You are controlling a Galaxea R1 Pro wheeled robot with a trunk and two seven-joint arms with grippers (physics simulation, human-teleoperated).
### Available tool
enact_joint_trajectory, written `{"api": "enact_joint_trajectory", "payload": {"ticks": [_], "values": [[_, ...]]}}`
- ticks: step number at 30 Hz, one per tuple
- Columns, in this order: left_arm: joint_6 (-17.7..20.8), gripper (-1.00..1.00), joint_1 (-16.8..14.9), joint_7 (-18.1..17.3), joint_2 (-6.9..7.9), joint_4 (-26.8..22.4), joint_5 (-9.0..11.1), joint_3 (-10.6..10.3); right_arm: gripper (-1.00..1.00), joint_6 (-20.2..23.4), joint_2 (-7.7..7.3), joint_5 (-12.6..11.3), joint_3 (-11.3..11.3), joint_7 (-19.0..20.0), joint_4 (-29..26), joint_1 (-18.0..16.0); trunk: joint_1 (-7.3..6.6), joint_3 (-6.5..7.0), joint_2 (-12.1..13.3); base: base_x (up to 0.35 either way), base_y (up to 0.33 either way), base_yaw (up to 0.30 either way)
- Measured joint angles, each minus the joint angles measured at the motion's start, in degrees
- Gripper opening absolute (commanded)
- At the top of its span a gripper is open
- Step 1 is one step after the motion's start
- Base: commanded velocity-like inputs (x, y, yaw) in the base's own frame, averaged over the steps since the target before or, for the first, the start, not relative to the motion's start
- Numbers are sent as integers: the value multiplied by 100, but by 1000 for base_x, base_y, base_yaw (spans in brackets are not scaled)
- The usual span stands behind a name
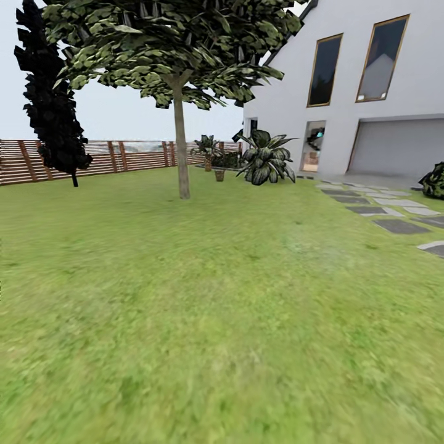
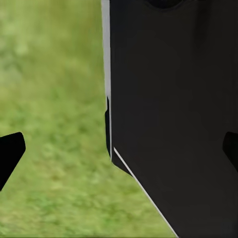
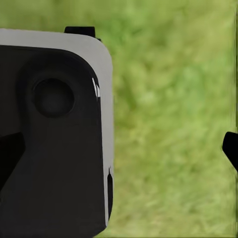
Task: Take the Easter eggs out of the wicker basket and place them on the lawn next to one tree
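Note:
The lawn (image 1: 203, 308) spreads wide and green ahead of me in the head view. A tall tree (image 1: 180, 142) with a straight grey-brown trunk and a broad leafy canopy stands at the back, left of centre. The three Easter eggs and the wicker basket are out of view. My left gripper (image 2: 119, 153) is open over grass, its dark fingertips (image 2: 10, 154) far apart with nothing between them. In the right wrist view my right gripper (image 3: 119, 153) is open too, one fingertip (image 3: 230, 148) at the edge, empty. Dark panels of my own body sit behind both.
A dark narrow cypress (image 1: 52, 98) stands at the far left before the slatted wooden fence (image 1: 123, 157). Leafy bushes (image 1: 266, 159) and a small brown pot (image 1: 219, 175) sit near the white house (image 1: 351, 80). Grey paving slabs (image 1: 394, 216) run along the right.

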Motion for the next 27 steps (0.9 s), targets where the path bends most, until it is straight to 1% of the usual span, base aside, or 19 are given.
{"api": "enact_joint_trajectory", "payload": {"ticks": [27], "values": [[-1,100,-1,0,0,0,2,0,100,4,-8,2,4,0,0,0,0,0,0,333,-123,5]]}}
